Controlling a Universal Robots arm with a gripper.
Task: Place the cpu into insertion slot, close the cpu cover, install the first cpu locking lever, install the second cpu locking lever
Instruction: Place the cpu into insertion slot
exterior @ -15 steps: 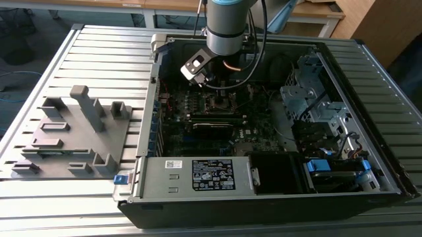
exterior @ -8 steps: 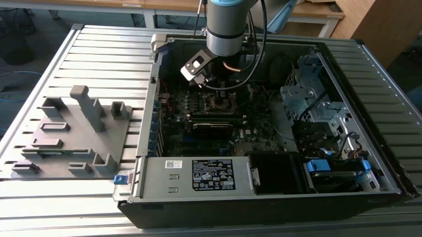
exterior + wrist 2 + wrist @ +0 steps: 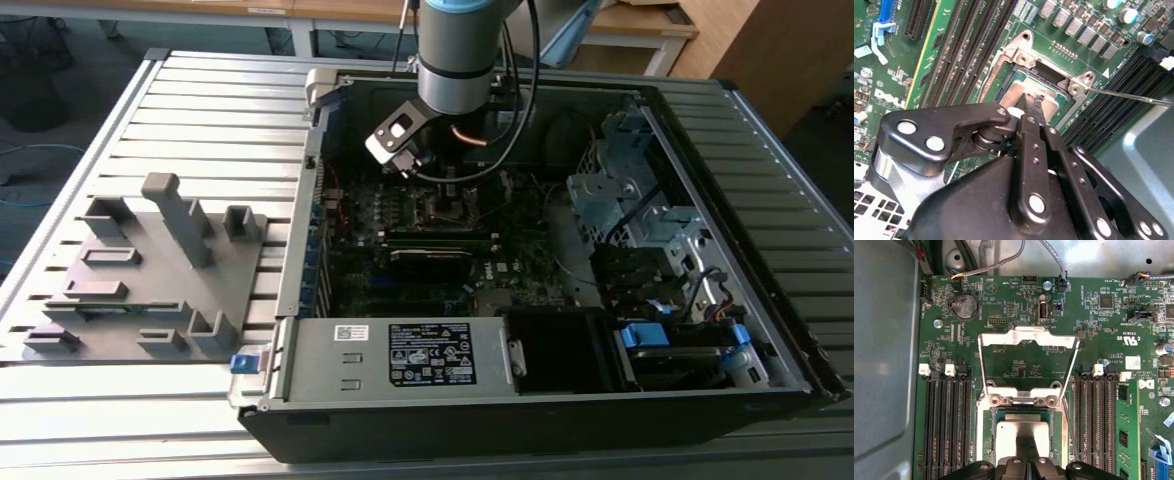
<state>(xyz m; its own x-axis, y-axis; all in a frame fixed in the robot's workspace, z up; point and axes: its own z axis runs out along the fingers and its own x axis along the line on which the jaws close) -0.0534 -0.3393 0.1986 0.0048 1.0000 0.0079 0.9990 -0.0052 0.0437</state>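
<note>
I'm holding my tool (image 3: 1029,442) pressed together, tips right over the cpu (image 3: 1013,432), which is lying flat in the insertion slot (image 3: 1024,416). The cpu cover (image 3: 1026,336) is hanging swung open, hinged just beyond the slot's far edge.

cpu (image 3: 1009,435) in insertion slot (image 3: 987,437) (tool (image 3: 1027,444) above)

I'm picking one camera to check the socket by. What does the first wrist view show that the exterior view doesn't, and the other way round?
First wrist view gives: the thin square silver cpu cover swung open, the small silver-topped square cpu lying in the black square insertion slot, a round silver coin battery. Exterior view gives: the whole open black computer case, a grey moulded fixture plate beside it, a grey labelled power-supply box. Both: the green motherboard and the black gripper.
</note>
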